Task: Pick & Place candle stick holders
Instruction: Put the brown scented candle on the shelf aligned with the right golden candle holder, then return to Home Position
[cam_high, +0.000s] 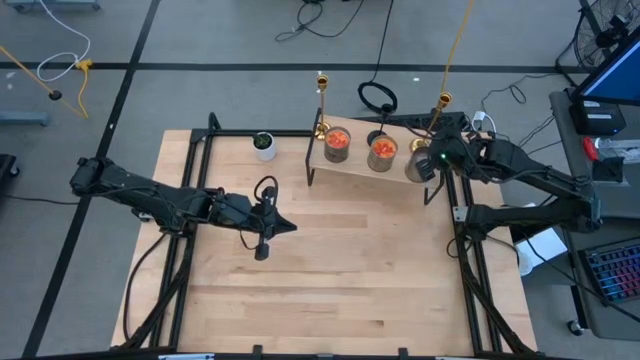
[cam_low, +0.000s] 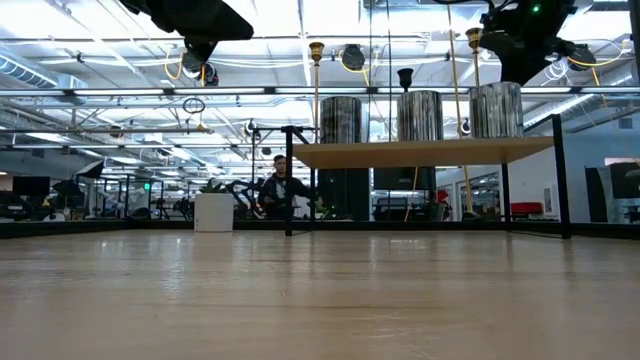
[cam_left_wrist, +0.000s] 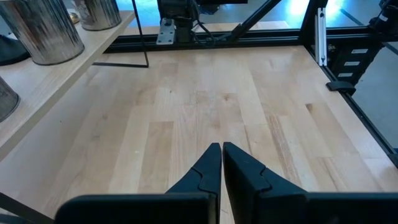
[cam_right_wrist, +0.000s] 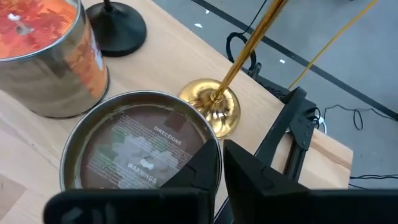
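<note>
Placement is being finished: right end effector (cam_right_wrist: 221, 162), nearly closed, is hovered over grey jar (cam_right_wrist: 140, 149) at shelf's (cam_high: 355, 168) three-o'clock end.

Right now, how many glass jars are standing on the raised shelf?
3, in a row on the shelf: orange-red jar on the left, orange-red jar in the middle, clear-grey jar under the right gripper.

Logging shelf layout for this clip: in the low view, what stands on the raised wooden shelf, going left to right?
Left gold holder → left jar → small black holder → middle jar → right gold holder → right jar, with the right gripper above it.
</note>
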